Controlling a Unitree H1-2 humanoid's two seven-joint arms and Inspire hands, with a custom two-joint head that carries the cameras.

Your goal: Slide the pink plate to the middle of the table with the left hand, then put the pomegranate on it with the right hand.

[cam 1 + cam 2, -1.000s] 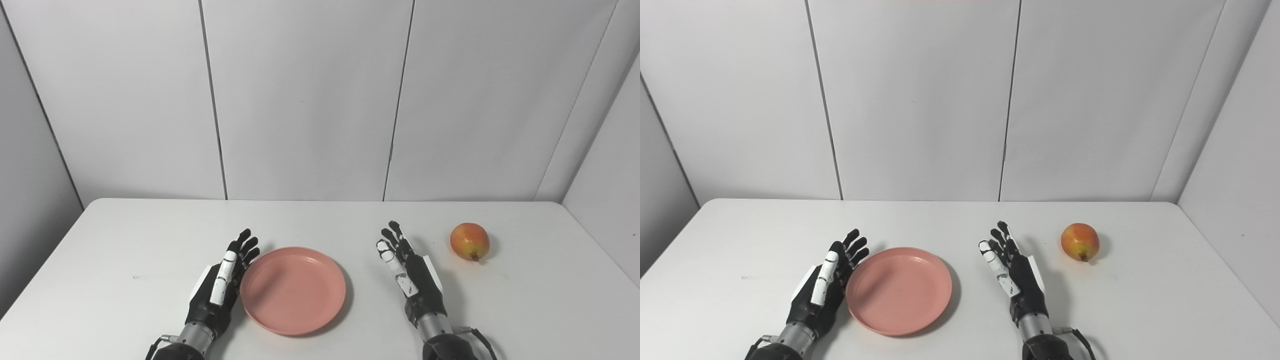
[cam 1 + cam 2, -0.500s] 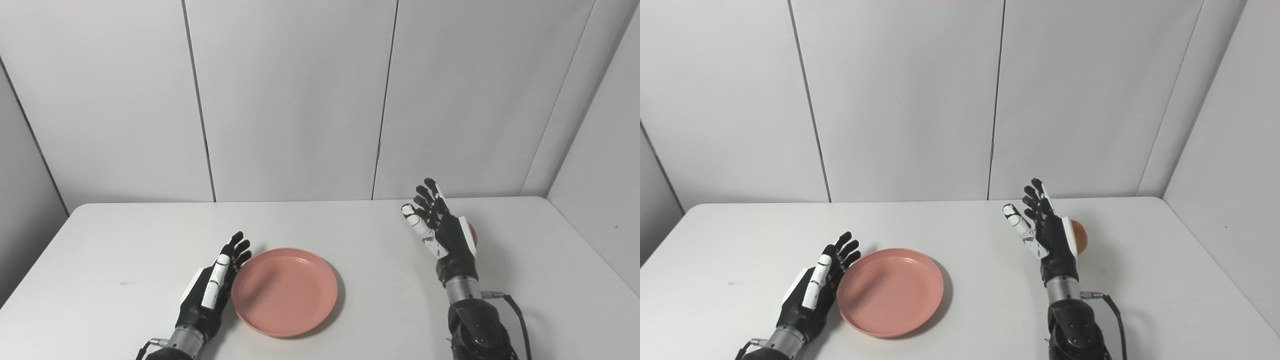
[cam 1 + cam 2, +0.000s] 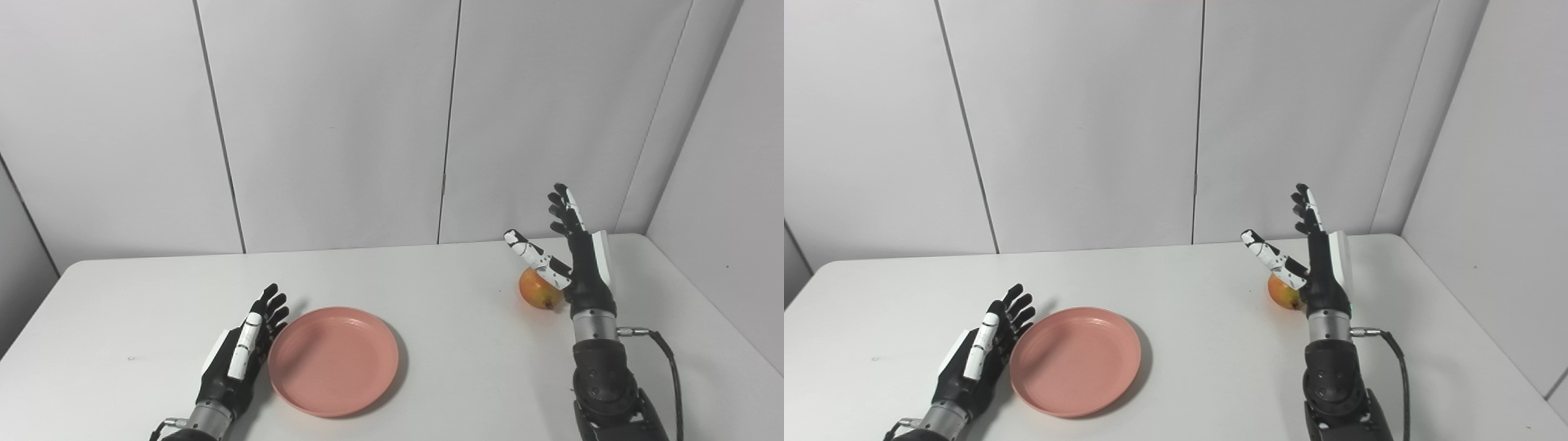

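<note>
On table (image 3: 465, 343), pomegranate (image 3: 534, 290) partly behind open right hand (image 3: 576, 257).

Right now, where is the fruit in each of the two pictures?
Left eye view: the pomegranate sits right of centre on the table, partly behind the right hand.
Right eye view: the pomegranate sits nearer the middle of the picture, half hidden by the same hand.
Shared landmark: the pink plate, to the fruit's lower left in both.
</note>
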